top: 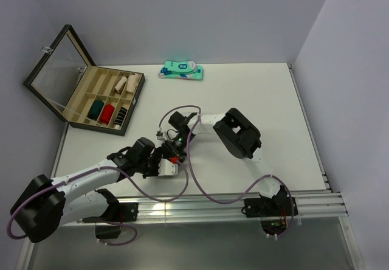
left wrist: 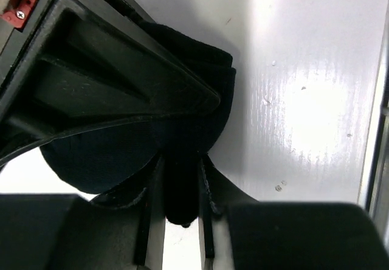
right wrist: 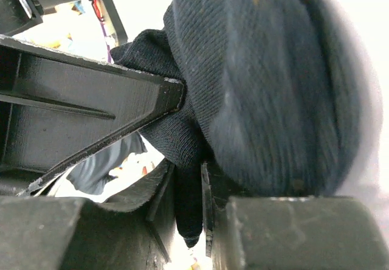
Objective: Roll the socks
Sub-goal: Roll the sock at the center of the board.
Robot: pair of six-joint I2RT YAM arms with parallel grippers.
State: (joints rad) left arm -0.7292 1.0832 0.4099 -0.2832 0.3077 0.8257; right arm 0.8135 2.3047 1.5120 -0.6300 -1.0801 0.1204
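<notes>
Black-fingered left tool (left wrist: 194, 154) and right tool (right wrist: 188, 148) meet over the white surface (top: 255, 100) near its front edge, left of middle. An open wooden compartment box (top: 91, 128) sits at the far-left corner, well apart. Each tool clamps narrowly on the dark bundled fabric socks (right wrist: 261, 81) between them.

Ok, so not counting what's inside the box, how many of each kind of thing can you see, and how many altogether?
Robot arms: 2, the left arm and the right arm
Wooden box: 1
Packet of socks: 1
Dark sock bundle, held between the two arms: 1
Total: 5
</notes>
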